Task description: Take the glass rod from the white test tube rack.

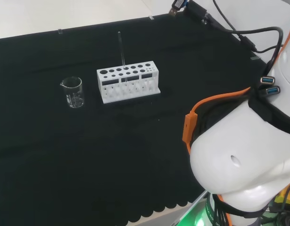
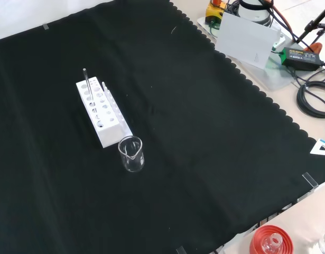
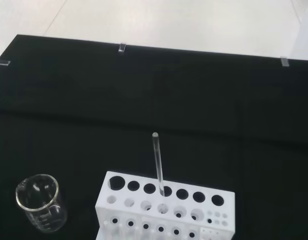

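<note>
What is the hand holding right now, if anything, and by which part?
Nothing is visibly held. The glass rod stands upright in a hole of the white test tube rack, untouched along its whole length, and the beaker beside it stands free.

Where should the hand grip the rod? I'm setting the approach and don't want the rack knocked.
Probably by its bare upper length, well above the rack. The rod stands nearly upright in a back-row hole with open space around its top, so pinch it from the side and lift straight up. The beaker stands apart.
</note>
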Tool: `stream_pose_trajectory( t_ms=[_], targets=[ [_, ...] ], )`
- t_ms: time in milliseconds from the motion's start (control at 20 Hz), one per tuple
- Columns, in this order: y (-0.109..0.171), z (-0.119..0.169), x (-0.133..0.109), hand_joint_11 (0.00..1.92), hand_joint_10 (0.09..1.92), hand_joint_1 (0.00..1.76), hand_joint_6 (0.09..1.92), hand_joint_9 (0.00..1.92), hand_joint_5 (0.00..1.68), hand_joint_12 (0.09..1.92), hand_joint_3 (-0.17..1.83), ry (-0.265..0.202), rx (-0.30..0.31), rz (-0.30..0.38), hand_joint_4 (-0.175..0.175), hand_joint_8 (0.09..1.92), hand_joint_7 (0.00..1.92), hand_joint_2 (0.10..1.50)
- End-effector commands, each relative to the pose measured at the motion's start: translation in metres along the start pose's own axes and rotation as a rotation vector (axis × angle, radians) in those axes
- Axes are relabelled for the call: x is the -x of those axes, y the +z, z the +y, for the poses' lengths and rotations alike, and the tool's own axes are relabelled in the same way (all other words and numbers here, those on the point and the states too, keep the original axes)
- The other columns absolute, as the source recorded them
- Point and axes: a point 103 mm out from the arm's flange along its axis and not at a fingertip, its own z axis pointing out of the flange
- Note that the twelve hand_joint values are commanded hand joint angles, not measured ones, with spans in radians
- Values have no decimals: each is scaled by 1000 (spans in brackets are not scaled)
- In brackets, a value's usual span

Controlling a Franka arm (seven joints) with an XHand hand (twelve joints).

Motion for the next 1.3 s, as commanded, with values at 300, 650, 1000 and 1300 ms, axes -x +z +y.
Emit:
stream_pose_trajectory(
  t_ms=[300, 650, 1000, 1300],
  targets=[
    [31, 33, -6, 450, 833, 659, 97, 523, 439, 1343, 385, -26, -37, 21, -44, 772, 370, 762],
    [49, 50, -9, 508, 812, 627, 117, 564, 450, 1322, 418, -48, -62, 16, -46, 770, 371, 753],
    [64, 65, -10, 505, 814, 577, 123, 552, 447, 1330, 430, -57, -76, 1, -28, 769, 372, 762],
    [77, 75, -13, 525, 820, 587, 137, 584, 457, 1332, 434, -62, -91, 4, -29, 770, 372, 774]
  ],
)
